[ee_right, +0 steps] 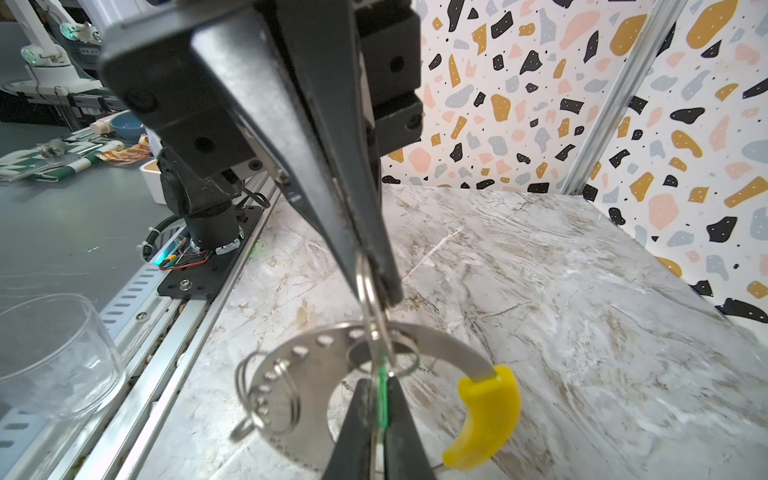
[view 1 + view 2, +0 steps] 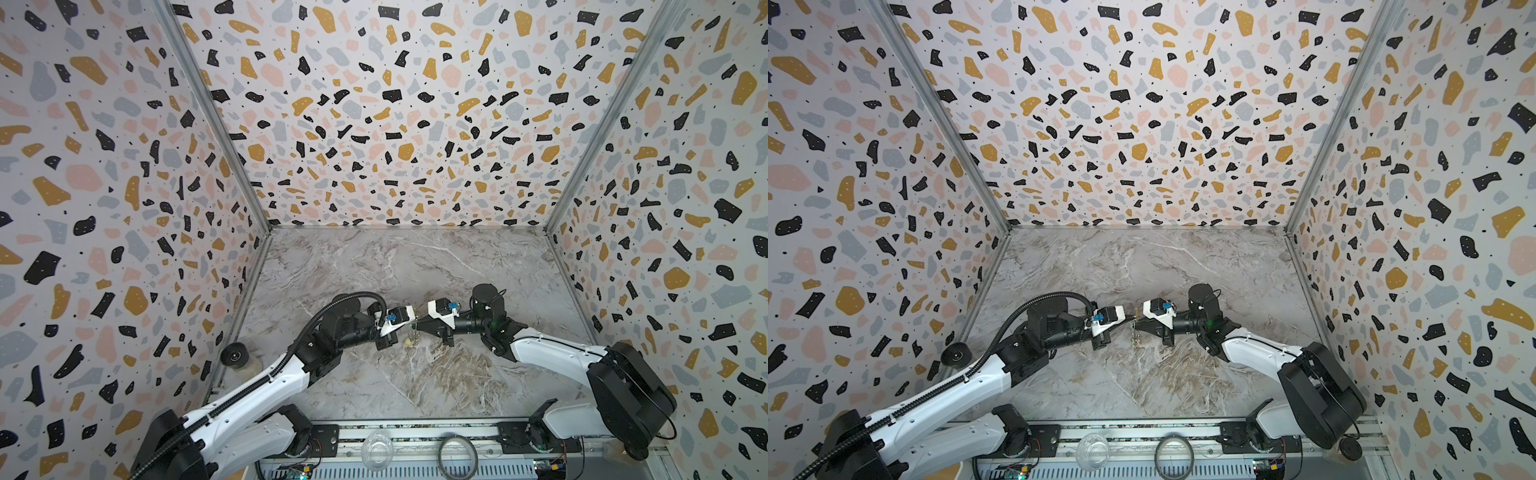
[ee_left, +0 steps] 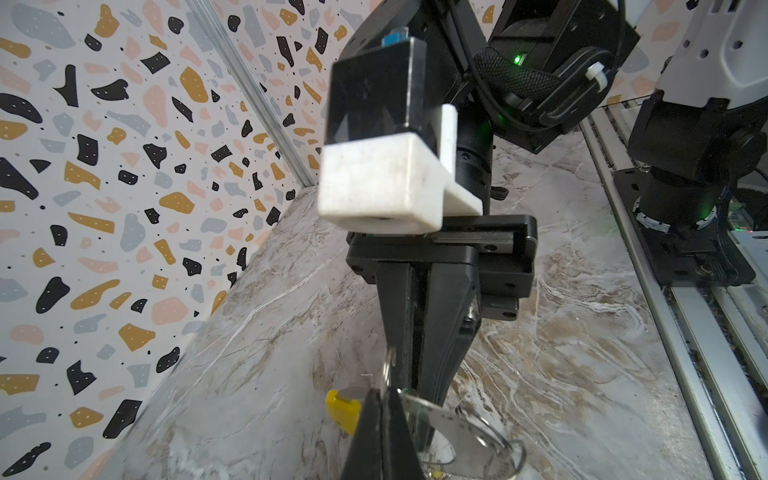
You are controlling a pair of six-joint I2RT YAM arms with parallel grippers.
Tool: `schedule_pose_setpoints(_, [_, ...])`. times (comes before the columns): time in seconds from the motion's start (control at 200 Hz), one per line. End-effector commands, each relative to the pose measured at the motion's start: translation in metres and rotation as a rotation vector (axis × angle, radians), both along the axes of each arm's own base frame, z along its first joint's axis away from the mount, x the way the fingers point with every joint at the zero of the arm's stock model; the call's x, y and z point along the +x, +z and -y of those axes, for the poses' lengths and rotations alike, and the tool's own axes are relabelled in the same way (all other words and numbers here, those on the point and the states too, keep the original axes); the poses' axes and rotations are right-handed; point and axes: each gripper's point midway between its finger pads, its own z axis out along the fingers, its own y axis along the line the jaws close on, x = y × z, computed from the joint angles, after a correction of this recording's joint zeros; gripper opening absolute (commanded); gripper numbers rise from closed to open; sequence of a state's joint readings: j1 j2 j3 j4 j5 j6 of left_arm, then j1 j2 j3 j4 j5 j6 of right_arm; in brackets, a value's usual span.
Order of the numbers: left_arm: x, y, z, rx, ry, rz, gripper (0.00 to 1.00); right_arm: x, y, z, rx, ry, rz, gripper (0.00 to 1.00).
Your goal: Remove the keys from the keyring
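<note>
Both grippers meet tip to tip above the middle of the table. The keyring (image 1: 316, 345), a flat silvery curved band with holes and a yellow sleeve (image 1: 488, 415) on one end, hangs between them. My left gripper (image 1: 374, 282) is shut on a small split ring (image 1: 365, 270) that passes through the band. My right gripper (image 1: 377, 415) is shut on a thin green tag (image 1: 384, 395) of one of the keys; the key blade is hidden. More small rings (image 1: 270, 399) hang from the band. In a top view the bundle (image 2: 409, 338) dangles under the left gripper (image 2: 414, 322) and the right gripper (image 2: 419, 325).
A clear glass bowl (image 2: 377, 451) and a dark thicker ring (image 2: 457, 455) sit on the front rail. A black-capped jar (image 2: 235, 356) stands by the left wall. Patterned walls close in three sides of the marble table (image 2: 415, 395).
</note>
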State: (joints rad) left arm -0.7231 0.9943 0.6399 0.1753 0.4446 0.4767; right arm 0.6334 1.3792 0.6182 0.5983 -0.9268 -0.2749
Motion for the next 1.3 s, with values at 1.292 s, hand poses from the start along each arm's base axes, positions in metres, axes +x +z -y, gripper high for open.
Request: schedule_pose_setpoints(1.292, [-0.010, 0.025, 0.006, 0.076, 0.000, 0.086, 0.00, 0.029, 0.008, 0.021, -0.117, -0.204, 0.231, 0.00])
